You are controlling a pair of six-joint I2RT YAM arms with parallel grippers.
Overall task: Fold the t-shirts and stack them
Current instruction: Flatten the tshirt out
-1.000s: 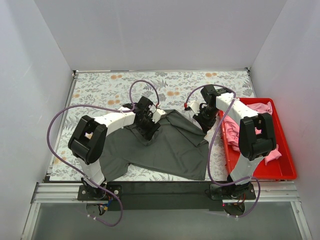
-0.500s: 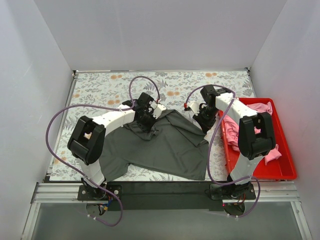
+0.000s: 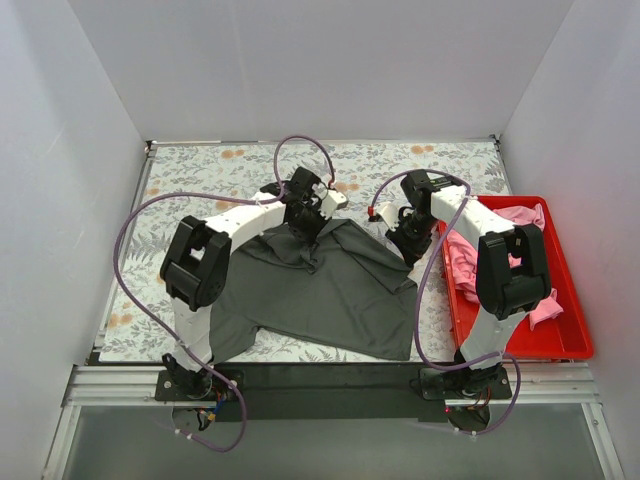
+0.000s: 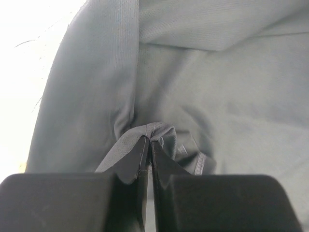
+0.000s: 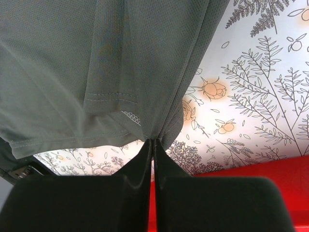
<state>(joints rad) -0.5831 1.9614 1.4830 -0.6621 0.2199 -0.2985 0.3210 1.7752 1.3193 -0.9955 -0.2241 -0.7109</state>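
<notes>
From above, the charcoal t-shirt [image 3: 330,290] lay spread on the floral table cloth [image 3: 220,180]. The left gripper [image 3: 306,222] sat at its far edge and the right gripper [image 3: 408,243] at its right corner. Pink t-shirts [image 3: 465,265] lay crumpled in the red tray [image 3: 560,345]. At the left wrist, the fingers were pressed together on a small bunched fold of grey fabric. At the right wrist, the fingers pinched the shirt's hemmed edge, with the patterned cloth and the tray's rim behind.

White arms [image 3: 240,222] carry black joints [image 3: 190,268], purple cables [image 3: 117,245] and seemingly matte black fingers [image 4: 72,198].
</notes>
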